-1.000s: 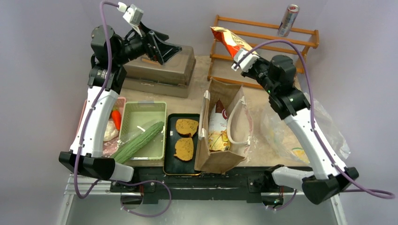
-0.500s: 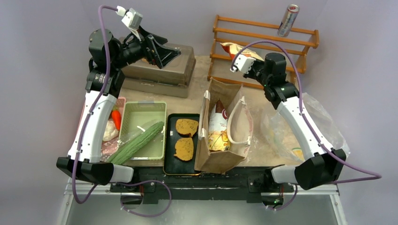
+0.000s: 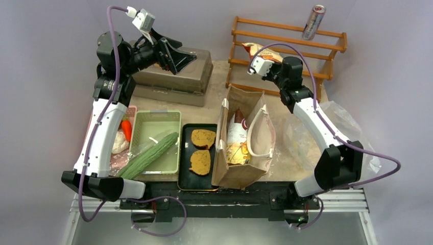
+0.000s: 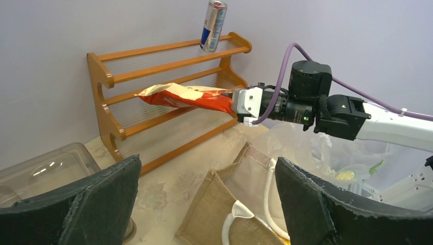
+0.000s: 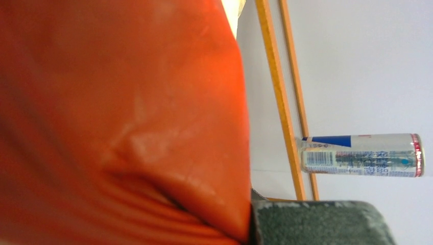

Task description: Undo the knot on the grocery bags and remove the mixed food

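A: Layout, near → far?

B: Front row: paper bag (image 3: pixel 238 176) upright, mouth open, white handles flopped, second packet (image 3: pixel 236 133) showing inside. Left of it: two toast slices (image 3: pixel 202 138) on black tray (image 3: pixel 182 171), cucumber (image 3: pixel 150 153) slanting across green basket (image 3: pixel 153 113), carrot (image 3: pixel 125 128) in pink basket (image 3: pixel 131 109). Clear plastic bag (image 3: pixel 352 127) slumped at R side of bench (image 3: pixel 276 102). At back, L fingers (image 4: pixel 207 171) spread wide, holding nothing, hang above lidded case (image 3: pixel 178 77). Farthest: R fingers (image 4: pixel 231 100) clamped tight on snack packet (image 4: pixel 181 96), roughly level at mid shelf of wooden rack (image 4: pixel 99 76). Can (image 3: pixel 313 22) upright on top shelf.

A: Step in hand?

B: Prob. parking the snack packet on the rack shelf. To do it well:
- feed it in lengthwise and flat, under the upper rail
- hold the end seam until the slats take the weight
- open only once supported, then back straight out so fingers don't drag it off
- mind the can: a knock to the rack could topple it

A: Snack packet itself?

B: Orange-red foil w/ pale cream end, crinkled, a bit puffed. Likely light and slippery, and droops slightly past the grip. Whether it touches the slats yet: can't tell from any view.
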Robot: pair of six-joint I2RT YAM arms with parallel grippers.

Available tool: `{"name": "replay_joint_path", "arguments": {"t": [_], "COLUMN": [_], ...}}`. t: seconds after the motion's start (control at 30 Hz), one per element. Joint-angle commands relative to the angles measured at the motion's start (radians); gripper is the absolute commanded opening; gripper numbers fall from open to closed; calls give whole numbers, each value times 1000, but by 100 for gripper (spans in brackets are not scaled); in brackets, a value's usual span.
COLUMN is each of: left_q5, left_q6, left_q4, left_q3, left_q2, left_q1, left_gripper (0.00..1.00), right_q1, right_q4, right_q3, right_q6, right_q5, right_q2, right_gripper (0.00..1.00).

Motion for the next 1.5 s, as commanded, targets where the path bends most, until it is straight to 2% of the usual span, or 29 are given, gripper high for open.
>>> {"name": "replay_joint_path", "arguments": {"t": [0.0, 0.5, 1.03, 1.2, 1.47], "left_q5": [-18, -24, -20, -17, -10], "left_q6": [5, 36, 61, 61, 58], "left_q4": [7, -24, -46, -48, -47], "left_q3": [-4, -6, -4, -2, -8], "left_q2": [-14, -22, -21, -17, -16], "left_q1": [5, 5, 5, 5, 5], "left_gripper": [100, 100, 100, 100, 100], "right_q1": [3, 71, 114, 115, 117], "right_q4": [226, 427, 410, 318, 125], "right_q3": [13, 109, 208, 215, 240], "right_q6": [-53, -111, -178, -131, -33], "right_q5": [32, 141, 155, 127, 10], "right_q2": [39, 292, 447, 410, 295], "right_gripper": [0, 0, 0, 40, 53]}}
